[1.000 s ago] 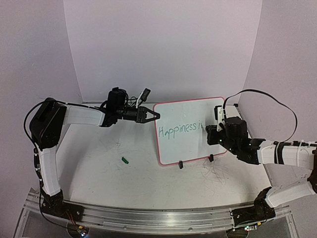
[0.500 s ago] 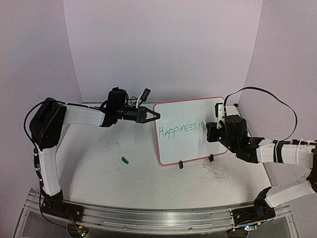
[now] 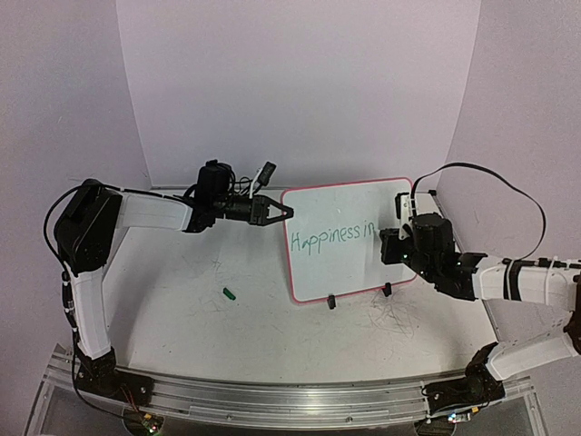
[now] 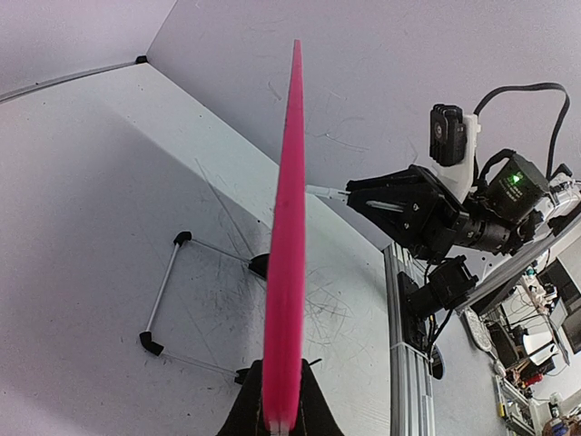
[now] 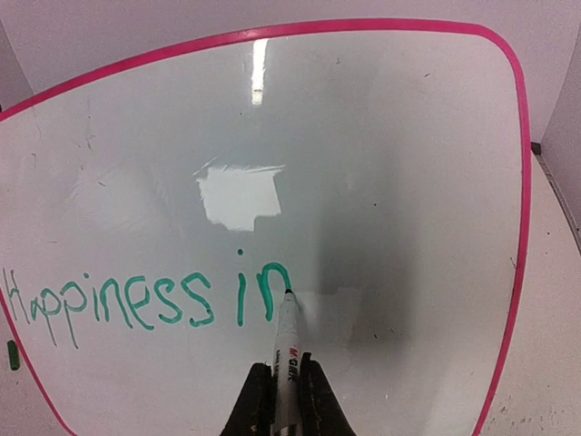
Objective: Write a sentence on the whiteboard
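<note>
The whiteboard [image 3: 338, 272] stands propped up on the desk [image 3: 182, 300] on its 2 black clip feet [image 3: 332, 301], right of centre. The left jaws are clamped tight on its pink rim [image 4: 286, 227]. The right jaws are pinched around a marker [image 5: 288, 345], with the tip touching the board at the end of the sentence [image 5: 145, 298], green "Happiness in". 1 small green bit [image 3: 231, 292] lies on the desk, well apart from the board.

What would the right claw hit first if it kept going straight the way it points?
The whiteboard. The right claw holds a marker whose tip seems to touch it, just after the sentence.
</note>
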You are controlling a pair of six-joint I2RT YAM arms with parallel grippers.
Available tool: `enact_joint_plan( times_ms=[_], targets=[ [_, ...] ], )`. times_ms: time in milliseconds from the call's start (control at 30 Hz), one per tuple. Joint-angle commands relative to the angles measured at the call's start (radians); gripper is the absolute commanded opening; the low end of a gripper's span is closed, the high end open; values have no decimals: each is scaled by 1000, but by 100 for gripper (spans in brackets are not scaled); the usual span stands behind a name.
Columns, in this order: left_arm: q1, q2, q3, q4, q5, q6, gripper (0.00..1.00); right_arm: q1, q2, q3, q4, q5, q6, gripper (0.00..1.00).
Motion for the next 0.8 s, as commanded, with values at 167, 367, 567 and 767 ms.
enact_joint_plan(
  times_ms=[167,367,567,767],
  targets=[
    [-45,-14,-3,-35,17,25,0,0,-25,-28,-39,-17,24,0],
    [-44,-11,-2,-35,17,25,0,0,-31,-7,-26,-16,11,0],
    [-43,-15,-7,-35,13,28,0,-10,-123,-7,-26,18,-10,0],
    [-44,-20,-10,-35,13,28,0,-88,-170,-35,-61,-31,-32,0]
  ],
)
